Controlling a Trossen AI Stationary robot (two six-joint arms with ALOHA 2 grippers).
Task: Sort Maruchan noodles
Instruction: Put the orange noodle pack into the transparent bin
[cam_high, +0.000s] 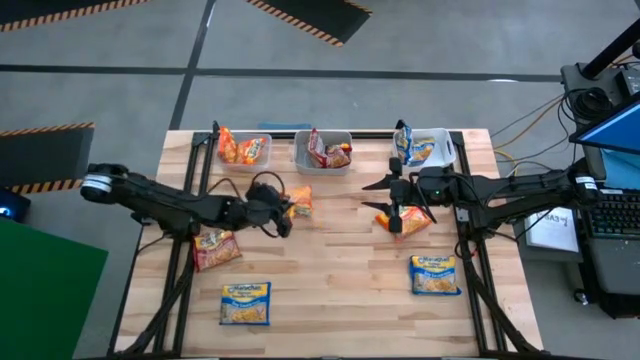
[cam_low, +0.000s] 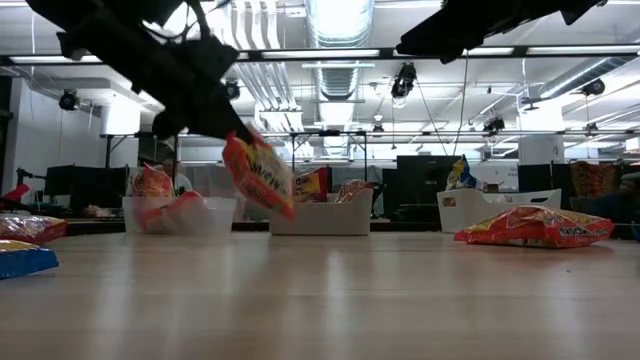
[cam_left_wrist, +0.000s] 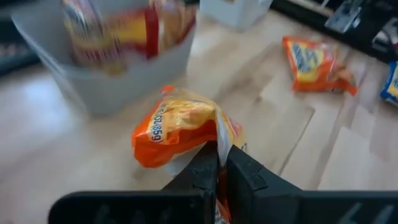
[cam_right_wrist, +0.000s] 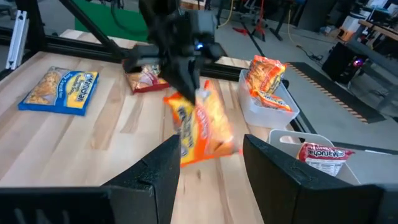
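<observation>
1. Maruchan noodles are partly sorted: the left bin (cam_high: 247, 152) at the table's 11 o'clock holds orange packets, the middle bin (cam_high: 322, 152) at 12 o'clock holds red ones, and the right bin (cam_high: 428, 148) at 1 o'clock holds a blue-and-yellow packet standing on end.

2. One orange packet (cam_high: 300, 201) hangs off the wood, pinched by one edge in the clenched left gripper (cam_high: 284, 207), just short of the left and middle bins; the low view shows it dangling clear of the tabletop.

3. Left on the table, as far as can be seen: a red packet (cam_high: 215, 248) at 8 o'clock, a blue packet (cam_high: 246, 303) at 7 o'clock, another blue packet (cam_high: 435, 275) at 4 o'clock, and a second orange packet (cam_high: 408, 222) at 3 o'clock. Roughly half the job looks undone.

4. Over that second orange packet hovers the right gripper (cam_high: 396, 217), fingers parted about halfway and grasping nothing.

5. Between the held packet and the orange bin nothing stands; the likeliest snag is the middle bin's rim, close by, and the floppy packet catching a wall on the way in.

6. Beyond the table edge at 3 o'clock sits a cluttered desk (cam_high: 610, 200) with cables; hazard-striped floor tape (cam_high: 300, 18) runs at 12 o'clock.
</observation>
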